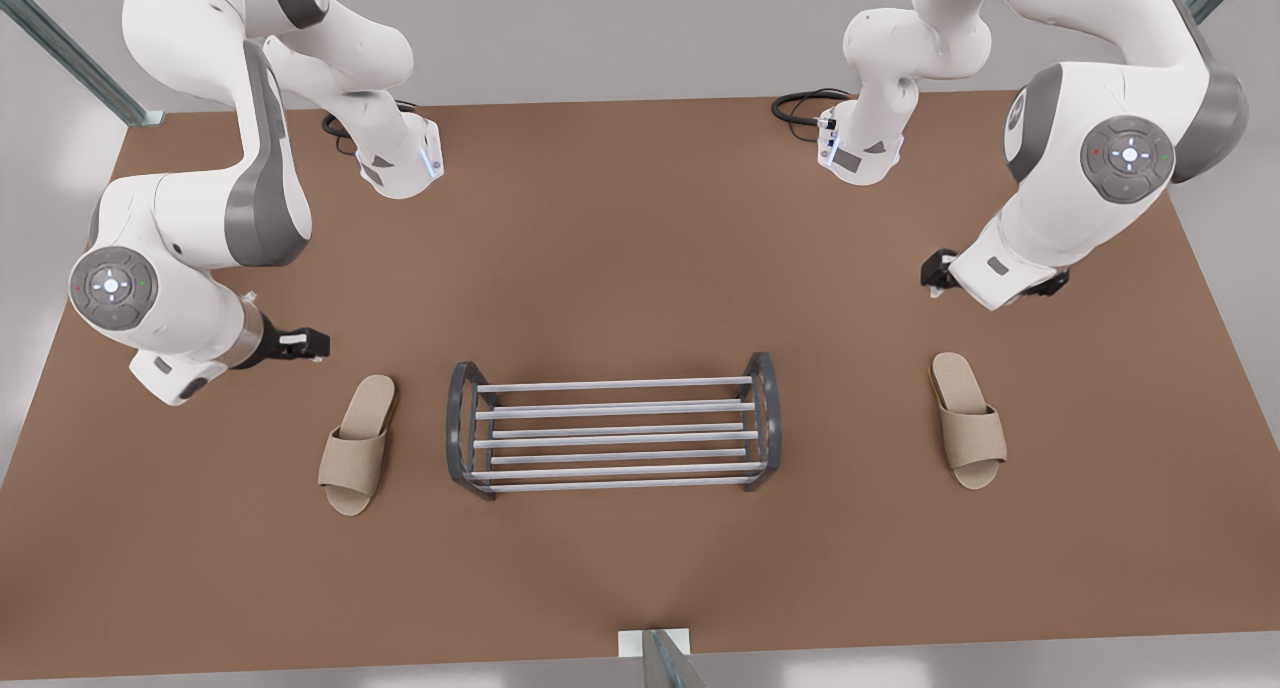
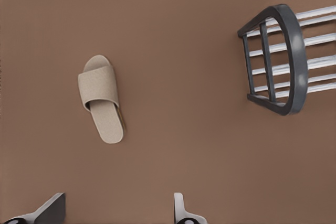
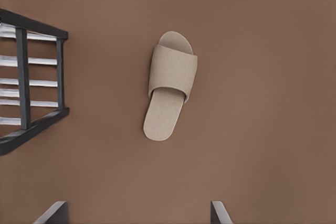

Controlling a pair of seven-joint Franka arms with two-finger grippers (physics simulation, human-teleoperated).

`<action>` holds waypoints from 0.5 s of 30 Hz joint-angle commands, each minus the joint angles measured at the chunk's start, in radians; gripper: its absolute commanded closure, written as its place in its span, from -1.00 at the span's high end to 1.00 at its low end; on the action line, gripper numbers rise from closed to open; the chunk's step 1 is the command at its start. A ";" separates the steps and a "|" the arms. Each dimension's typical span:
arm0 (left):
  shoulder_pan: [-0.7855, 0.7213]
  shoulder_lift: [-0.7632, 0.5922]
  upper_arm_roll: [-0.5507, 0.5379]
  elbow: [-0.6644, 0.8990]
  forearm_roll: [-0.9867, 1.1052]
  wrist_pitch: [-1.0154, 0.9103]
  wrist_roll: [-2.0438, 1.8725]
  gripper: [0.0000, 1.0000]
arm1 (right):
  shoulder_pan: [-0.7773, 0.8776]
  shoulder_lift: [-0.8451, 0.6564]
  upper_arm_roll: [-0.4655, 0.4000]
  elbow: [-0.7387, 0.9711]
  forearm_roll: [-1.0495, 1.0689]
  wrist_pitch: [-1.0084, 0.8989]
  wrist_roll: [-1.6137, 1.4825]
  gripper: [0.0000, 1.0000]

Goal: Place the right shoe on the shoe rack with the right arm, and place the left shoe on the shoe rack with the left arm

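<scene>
Brown tabletop point(image 1: 640, 228), grey floor point(image 1: 620, 38) beyond, metal struts point(image 1: 60, 48).

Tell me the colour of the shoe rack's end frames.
Dark grey end frames on the shoe rack, clearest in the left wrist view.

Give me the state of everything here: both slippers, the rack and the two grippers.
left shoe: flat on the table, not grasped.
right shoe: flat on the table, not grasped.
shoe rack: upright, no shoe on it.
left gripper: jaws open, holding nothing.
right gripper: jaws open, holding nothing.
</scene>
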 commanded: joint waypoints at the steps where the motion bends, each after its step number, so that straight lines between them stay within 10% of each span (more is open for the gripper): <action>1: 0.001 -0.001 0.000 0.001 0.007 0.058 -0.052 1.00 | -0.003 0.000 0.000 0.005 0.003 0.036 0.005 1.00; 9: -0.705 0.293 0.003 -0.016 0.701 -0.505 -0.152 1.00 | -0.048 0.040 0.002 -0.492 0.000 0.564 0.068 1.00; 15: -0.708 0.034 0.078 -0.791 0.857 0.007 -0.716 1.00 | -0.049 0.014 0.028 -0.681 0.006 0.950 0.058 1.00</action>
